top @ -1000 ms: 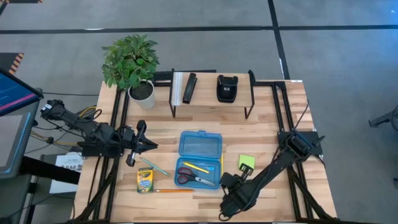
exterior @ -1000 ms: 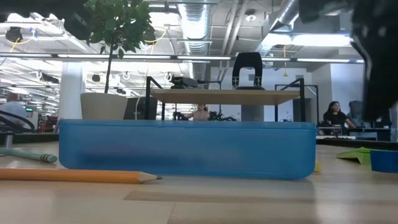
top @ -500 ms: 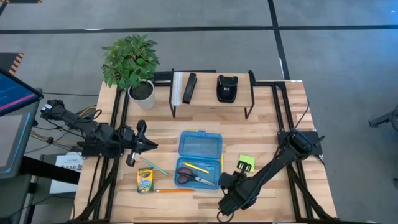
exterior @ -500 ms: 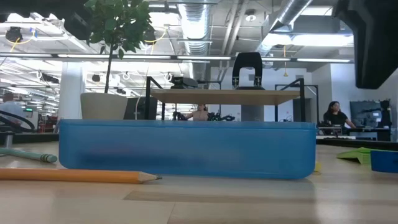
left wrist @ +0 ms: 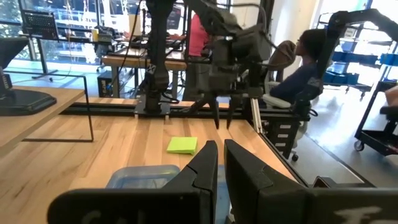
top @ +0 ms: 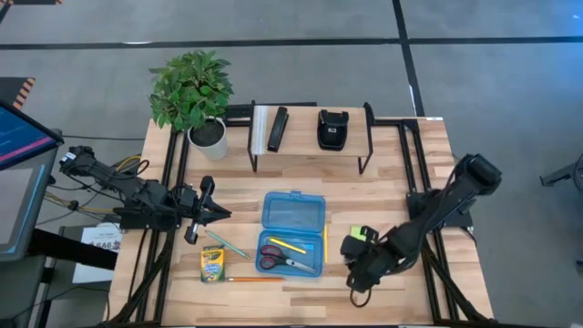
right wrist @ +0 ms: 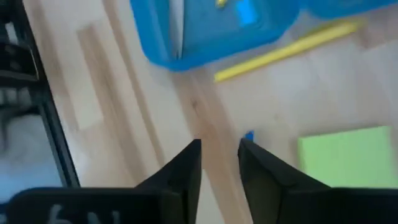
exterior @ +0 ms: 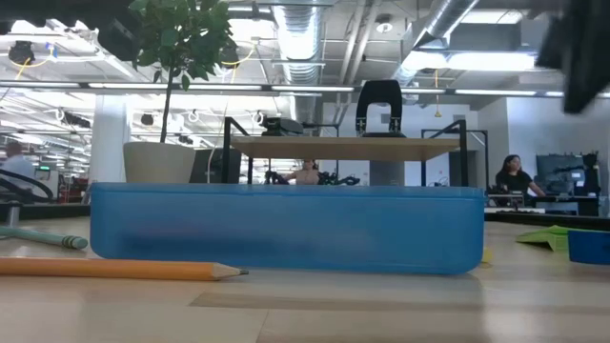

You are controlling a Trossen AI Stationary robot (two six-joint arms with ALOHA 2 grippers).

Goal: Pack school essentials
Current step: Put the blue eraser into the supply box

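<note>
The blue pencil case (top: 292,231) lies open in the middle of the counter (top: 401,155), which makes sense, because the school things should go into it from both sides. Inside its lower half I see already the red-handled scissors (top: 273,259) and a yellow pencil (top: 288,245), and another yellow pencil (top: 325,244) lies along the case's right edge, just outside. The right gripper (top: 358,247) hangs above the lime-green sticky-note pad (top: 362,235), to the right of the case; its fingers (right wrist: 186,163) are slightly spread with nothing between them, and the right wrist view shows the pad (right wrist: 343,157) beside them and a small blue eraser (right wrist: 249,135) just ahead of the gap. I judge that it is lining up to pick one of these two, probably the pad, but it has not yet closed on anything. The left gripper (top: 211,213) waits on the left side of the counter, well apart from the case, its fingers (left wrist: 202,165) nearly pressed together and holding nothing. Near it remain the crayon box (top: 212,264), a green pencil (top: 224,243) and an orange pencil (top: 253,280), still outside the case. The black stapler (top: 332,128) and the black hole punch stay on the shelf (top: 310,146) at the back, out of the way.
</note>
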